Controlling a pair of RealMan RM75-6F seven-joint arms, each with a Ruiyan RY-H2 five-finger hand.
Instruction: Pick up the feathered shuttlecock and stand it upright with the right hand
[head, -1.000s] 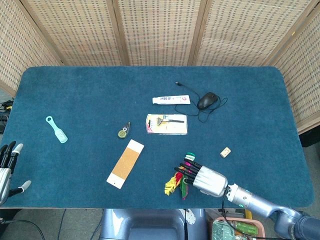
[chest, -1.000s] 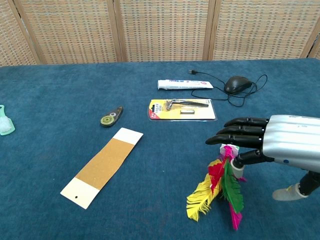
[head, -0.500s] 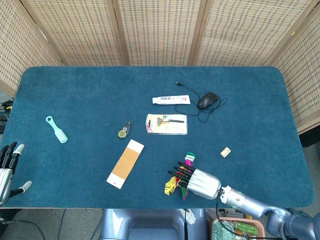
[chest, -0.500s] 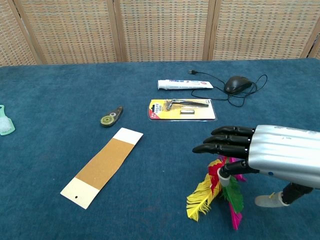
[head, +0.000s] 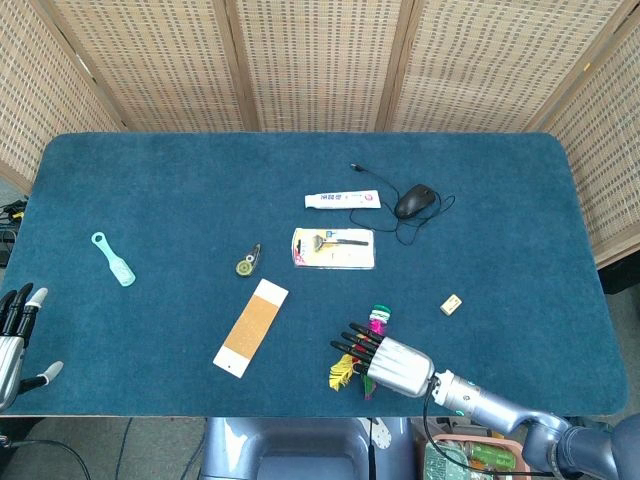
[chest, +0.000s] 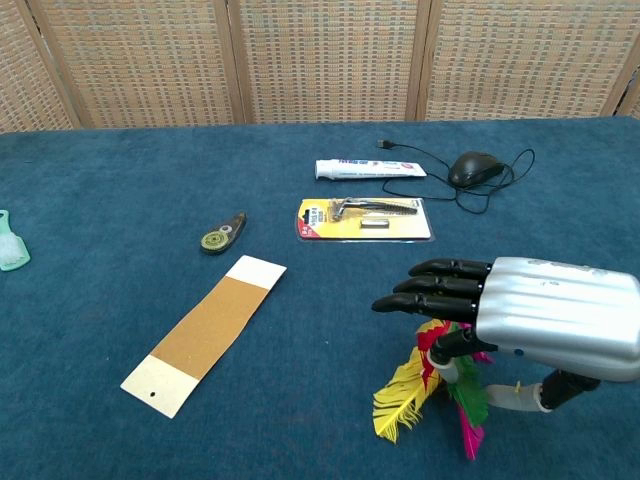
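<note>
The feathered shuttlecock (chest: 402, 394) lies on its side on the blue table, near the front edge, with yellow, red, green and pink feathers fanned toward me. In the head view its pink and green base (head: 378, 319) points away from me. My right hand (chest: 520, 316) hovers just over it, palm down, fingers stretched out and apart, thumb hanging beside the feathers; it holds nothing. Seen from the head camera, the right hand (head: 386, 362) covers most of the feathers. My left hand (head: 14, 338) stays off the table's front left corner, fingers spread and empty.
A cardboard strip (chest: 205, 333) lies left of the shuttlecock. Behind are a correction tape (chest: 222, 234), a razor pack (chest: 364, 219), a toothpaste tube (chest: 369, 169) and a wired mouse (chest: 474, 167). A small eraser (head: 451, 304) and a teal brush (head: 113, 259) also lie on the table.
My right hand has slid left and toward the front edge, now lying over the shuttlecock's feathers. The shuttlecock and the left hand have not moved.
</note>
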